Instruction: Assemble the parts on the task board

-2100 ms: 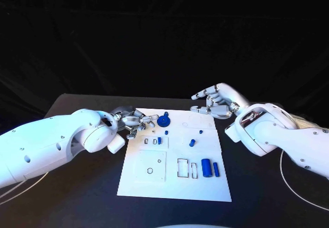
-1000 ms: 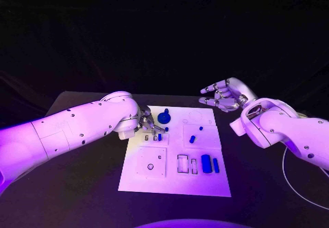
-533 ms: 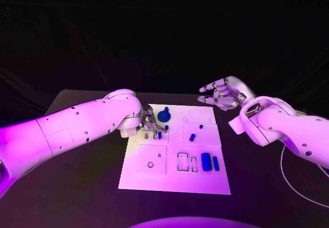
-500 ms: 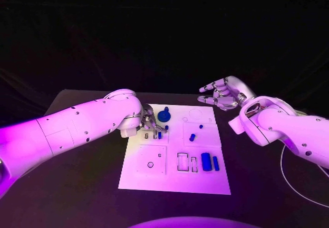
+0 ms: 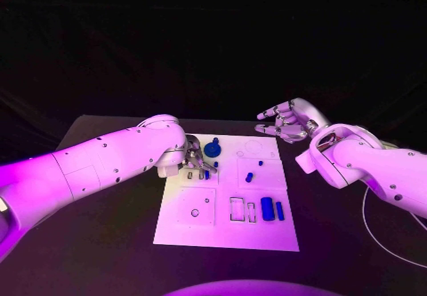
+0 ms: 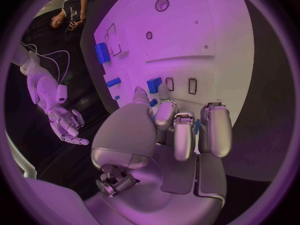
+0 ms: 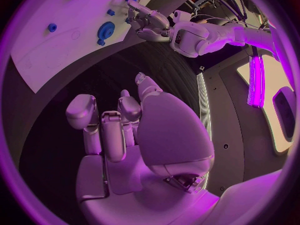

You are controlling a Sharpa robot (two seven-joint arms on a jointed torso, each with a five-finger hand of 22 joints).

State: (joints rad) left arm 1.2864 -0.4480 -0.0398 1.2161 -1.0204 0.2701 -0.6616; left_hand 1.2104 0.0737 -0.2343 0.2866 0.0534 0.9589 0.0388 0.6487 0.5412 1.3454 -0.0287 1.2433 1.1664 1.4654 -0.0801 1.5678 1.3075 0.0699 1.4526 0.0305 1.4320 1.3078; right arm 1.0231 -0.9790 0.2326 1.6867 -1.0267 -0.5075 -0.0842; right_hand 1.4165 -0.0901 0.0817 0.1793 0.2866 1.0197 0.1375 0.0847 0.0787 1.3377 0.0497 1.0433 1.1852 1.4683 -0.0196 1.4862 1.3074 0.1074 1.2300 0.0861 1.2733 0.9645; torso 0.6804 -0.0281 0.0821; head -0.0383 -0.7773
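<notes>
Here, at the left hand (image 5: 193, 158), we see the fingers (image 6: 176, 130) curled downward over the far left part of the task board (image 5: 218, 231), their tips close to a small blue part (image 6: 154, 84) standing by two narrow slots. A sliver of blue shows between the fingers in the left wrist view, but we cannot tell whether they grip anything or merely hover over the plate. Just beyond this hand, in the head view, sits a round blue part (image 5: 213, 150) with a small knob on top, near the board's far edge.

The right hand (image 5: 288, 122) hangs above the black table (image 5: 107, 234) off the board's far right corner. Its fingers (image 7: 103, 125) are spread and loosely bent, and we see nothing in them.

Moving outward across the board, we find a short blue peg (image 5: 250, 177) and a tiny blue piece (image 5: 260, 163) near the middle. Toward the near right lie a thick blue cylinder (image 5: 267, 208) and a thinner blue rod (image 5: 279, 211), side by side, just beside two empty rectangular outlines. A square panel (image 5: 197, 208) with a small oval hole takes up the near left portion. The white board itself lies flat in the middle of the table, between the two arms.
</notes>
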